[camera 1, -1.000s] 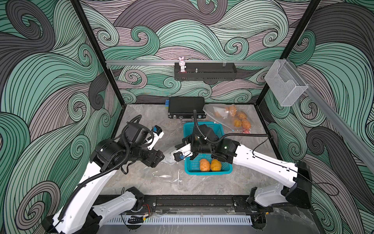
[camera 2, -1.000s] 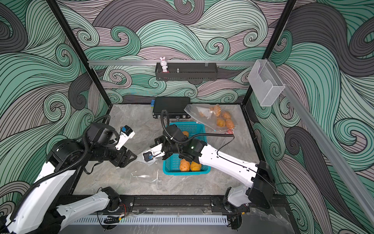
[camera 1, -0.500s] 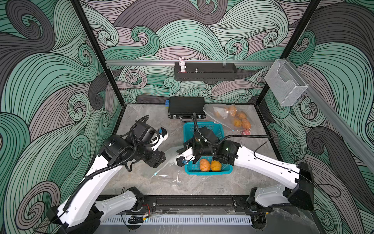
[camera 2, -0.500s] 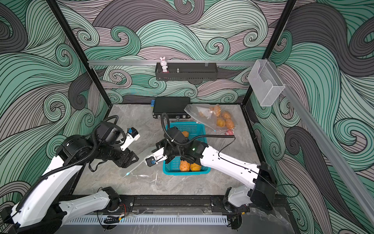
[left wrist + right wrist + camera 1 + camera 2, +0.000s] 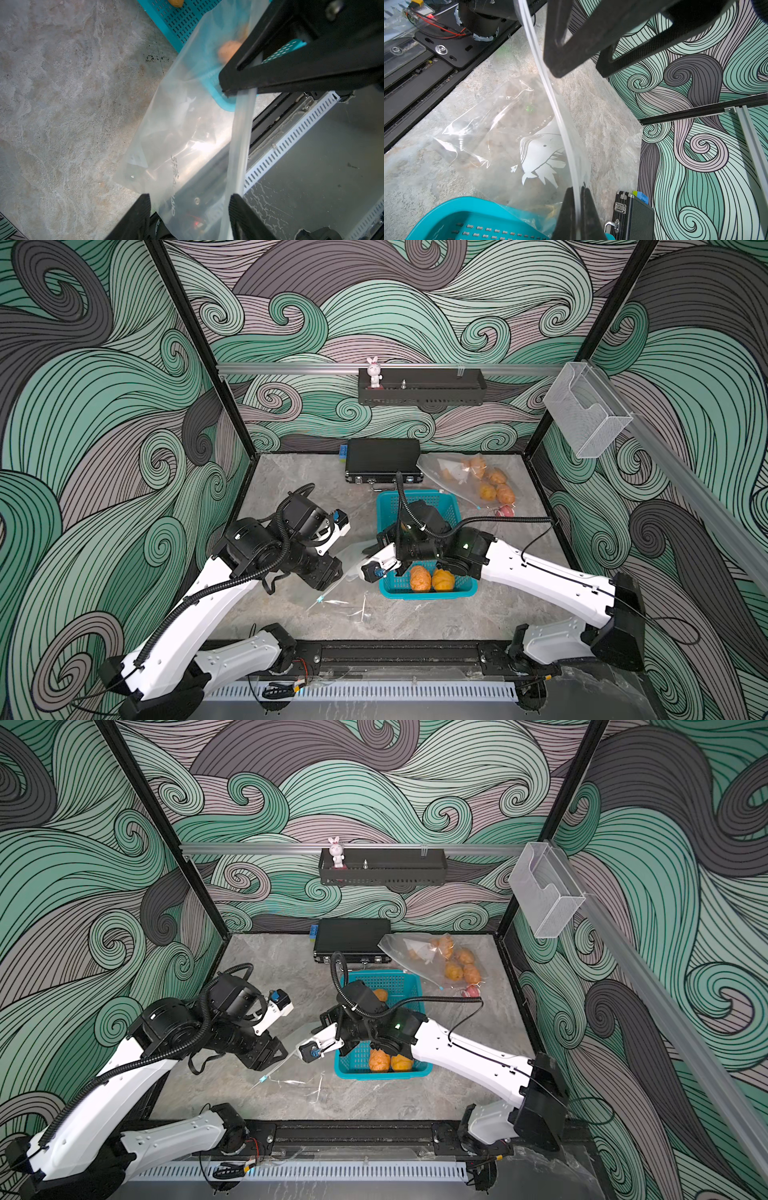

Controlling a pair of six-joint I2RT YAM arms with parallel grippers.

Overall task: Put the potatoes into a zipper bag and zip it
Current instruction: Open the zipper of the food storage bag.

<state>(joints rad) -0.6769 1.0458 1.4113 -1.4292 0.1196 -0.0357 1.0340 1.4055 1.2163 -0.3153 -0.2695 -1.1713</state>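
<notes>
A clear zipper bag (image 5: pixel 347 572) with a white whale print hangs between my two grippers, its bottom resting on the table. My right gripper (image 5: pixel 576 207) is shut on the bag's zipper edge (image 5: pixel 550 89), beside the teal basket (image 5: pixel 428 594). My left gripper (image 5: pixel 189 209) is open and straddles the same top edge a short way along, its fingers (image 5: pixel 143 207) on either side of the film. Two orange potatoes (image 5: pixel 419 578) lie at the basket's near end, and another (image 5: pixel 380 994) shows further back, partly hidden by the right arm.
A second clear bag (image 5: pixel 457 477) holding several potatoes (image 5: pixel 486 491) lies at the back right, with a small pink object (image 5: pixel 505 511) beside it. A black case (image 5: pixel 382 460) stands against the back wall. The black base rail (image 5: pixel 395 655) runs along the front edge.
My left arm has moved only a little, with its jaws round the bag's top edge, narrowing slightly. The right gripper has kept its hold and shifted little.
</notes>
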